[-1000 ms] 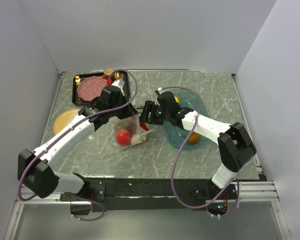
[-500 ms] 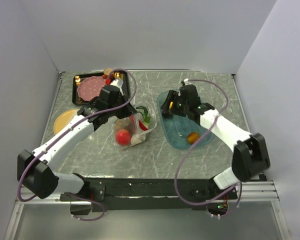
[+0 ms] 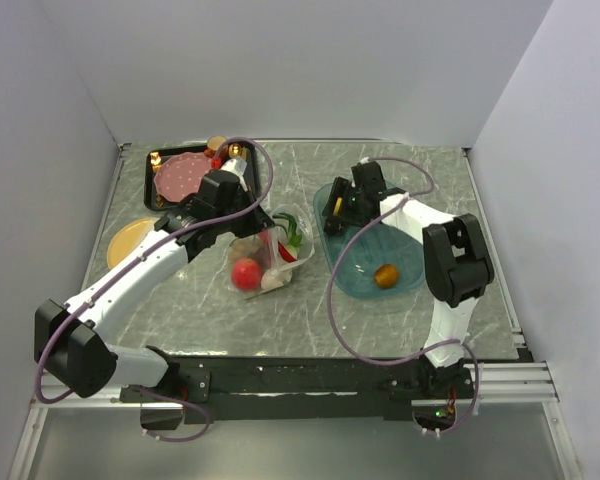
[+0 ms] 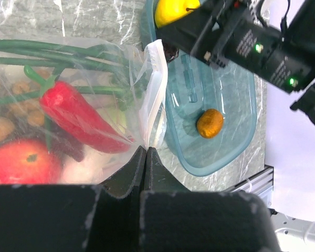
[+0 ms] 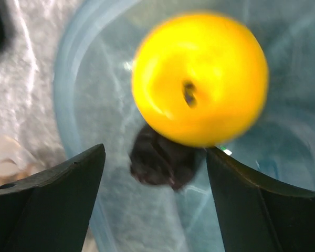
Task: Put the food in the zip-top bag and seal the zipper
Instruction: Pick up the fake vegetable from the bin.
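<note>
The clear zip-top bag (image 4: 94, 94) lies at mid-table (image 3: 265, 255), and my left gripper (image 4: 146, 149) is shut on its edge by the whitish zipper (image 4: 155, 86). Inside it are a red chili (image 4: 76, 118), a red apple (image 4: 21, 167), brown nuts (image 4: 2, 128) and green leaves (image 4: 58, 50). My right gripper (image 5: 156, 152) stands open over the far left end of the teal tray (image 3: 365, 288). Its fingers (image 5: 58, 191) flank a dark piece (image 5: 163, 163), just short of a yellow round fruit (image 5: 199, 79). A small orange fruit (image 3: 385, 275) lies further down the tray.
A black tray (image 3: 148, 172) at the back left holds a pink dotted plate (image 3: 180, 178) and small items. A yellow dish (image 3: 130, 240) lies near the left wall. White walls close in the table on three sides.
My right gripper has pulled back from the bag's mouth to the tray's far left end and opened wider. The chili and leaves now lie in the bag. The left arm has stayed put.
</note>
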`<action>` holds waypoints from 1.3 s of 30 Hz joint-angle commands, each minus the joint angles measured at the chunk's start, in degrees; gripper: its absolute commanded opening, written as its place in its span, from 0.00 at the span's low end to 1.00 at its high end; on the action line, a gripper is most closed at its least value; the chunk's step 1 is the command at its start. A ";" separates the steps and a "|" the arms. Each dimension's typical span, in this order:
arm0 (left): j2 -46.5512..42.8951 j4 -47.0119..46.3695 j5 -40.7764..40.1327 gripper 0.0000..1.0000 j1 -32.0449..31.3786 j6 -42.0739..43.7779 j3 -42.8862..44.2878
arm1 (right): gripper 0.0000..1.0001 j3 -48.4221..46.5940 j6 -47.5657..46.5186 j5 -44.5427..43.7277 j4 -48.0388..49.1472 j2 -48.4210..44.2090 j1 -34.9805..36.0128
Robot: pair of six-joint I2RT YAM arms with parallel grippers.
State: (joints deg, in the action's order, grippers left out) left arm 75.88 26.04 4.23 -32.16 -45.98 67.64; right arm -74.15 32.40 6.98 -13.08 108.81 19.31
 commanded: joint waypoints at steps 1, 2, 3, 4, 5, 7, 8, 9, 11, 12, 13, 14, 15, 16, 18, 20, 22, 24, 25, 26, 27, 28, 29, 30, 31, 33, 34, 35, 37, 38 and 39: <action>-1.43 -1.61 0.60 0.01 0.17 -0.34 0.57 | 0.81 -4.42 -0.32 1.63 -0.62 2.71 -0.33; -1.43 -1.70 0.43 0.01 0.17 -0.52 0.48 | 0.80 -4.42 -0.24 1.80 -1.06 3.15 -0.33; -1.69 -1.78 0.34 0.01 0.17 -0.52 0.04 | 0.80 -3.99 -0.23 1.72 -0.89 2.90 -0.33; -1.70 -1.96 0.34 0.01 0.17 -0.61 -0.05 | 0.80 -1.98 -0.06 1.63 -0.11 1.76 -0.33; -1.61 -1.87 0.34 0.01 0.17 -0.61 -0.05 | 0.80 -1.01 0.11 1.46 0.68 1.32 -0.33; -1.26 -2.05 0.78 0.01 0.17 -0.52 0.04 | 0.80 -0.30 -0.15 0.58 -0.01 0.96 -0.33; -1.08 -2.05 0.87 0.01 0.17 -0.43 0.04 | 0.80 -0.03 -0.23 0.58 0.16 1.05 -0.24; -1.08 -2.14 0.87 0.01 0.17 -0.34 0.04 | 0.79 0.06 -0.32 0.49 0.07 1.14 -0.24; -0.91 -2.22 0.96 0.01 0.17 -0.34 0.13 | 0.75 0.50 -0.50 0.40 0.95 1.40 -0.33; -0.82 -2.31 1.13 0.01 0.26 -0.34 0.13 | 0.72 -0.37 -0.59 -0.04 0.08 1.57 -0.33; -0.82 -2.49 1.22 0.01 0.17 -0.52 0.13 | 0.71 -0.99 -0.93 -0.39 -0.88 2.10 -0.24; -0.82 -2.57 1.31 0.01 0.17 -0.52 -0.05 | 0.71 -1.08 -1.11 -0.22 -1.07 2.28 -0.15; -0.82 -2.75 1.39 0.01 0.17 -0.61 -0.22 | 0.70 -0.74 -1.20 0.31 -0.63 2.28 -0.24; -0.90 -2.93 1.57 0.01 0.17 -0.61 -0.40 | 0.65 -0.82 -1.38 0.31 -0.63 2.37 -0.24; -0.82 -2.93 1.57 0.01 0.17 -0.61 -0.31 | 0.46 -0.73 -1.55 -0.04 -1.16 2.28 -0.24; -0.73 -2.66 1.48 0.01 0.17 -0.43 -0.14 | 0.31 -0.04 -1.55 0.22 -0.46 1.14 -0.33; -0.73 -2.75 1.40 0.01 0.17 -0.43 -0.31 | 0.11 3.38 -0.86 0.84 1.21 -2.44 -0.15; -0.55 -2.93 1.75 0.01 0.17 -0.34 -0.31 | 0.08 7.85 -0.06 0.58 4.02 -5.88 -0.15; -0.47 -2.93 1.83 0.01 0.17 -0.34 -0.23 | 0.08 9.36 0.64 0.49 4.90 -9.64 0.28; -0.47 -3.01 2.01 0.01 0.17 -0.34 -0.31 | 0.08 10.85 0.90 -0.21 6.04 -11.59 0.55; -0.47 -3.02 1.92 0.01 0.17 -0.34 -0.31 | 0.08 13.13 1.26 -1.09 6.31 -13.43 0.81; -0.29 -3.02 2.01 0.01 0.26 -0.26 -0.23 | 0.08 14.11 1.96 -1.79 6.49 -17.11 1.16; -0.20 -2.93 2.10 0.01 0.17 -0.17 -0.22 | 0.08 15.08 2.31 -2.23 6.75 -18.88 1.69; -0.20 -2.93 2.01 0.01 0.17 -0.17 -0.31 | 0.09 16.65 2.75 -2.50 7.19 -22.12 2.13; -0.12 -2.93 1.92 0.01 0.17 -0.17 -0.14 | 0.09 17.28 3.01 -2.76 7.37 -23.55 2.40; -0.11 -3.01 2.01 0.01 0.17 -0.08 -0.22 | 0.09 18.25 3.28 -3.38 6.93 -27.93 3.45; -0.03 -2.75 2.01 0.01 0.17 0.01 -0.05 | 0.11 18.60 3.54 -2.77 7.19 -29.09 3.54; -0.03 -2.66 2.01 0.01 0.17 0.01 0.04 | 0.11 18.69 3.81 -1.72 6.93 -29.88 3.71; -0.11 -2.66 1.92 0.01 0.17 0.01 -0.05 | 0.11 18.43 5.12 1.79 7.19 -30.94 4.68; -0.20 -2.75 1.92 0.01 0.17 0.01 -0.14 | 0.11 18.17 5.47 2.76 7.89 -30.86 5.29; -0.20 -2.75 1.92 0.01 0.17 -0.08 -0.14 | 0.12 17.99 6.17 3.56 7.81 -30.25 7.04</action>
State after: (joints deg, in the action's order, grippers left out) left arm 75.92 25.69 5.26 -32.16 -46.19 67.18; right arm -56.03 36.07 7.09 -7.64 78.94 23.44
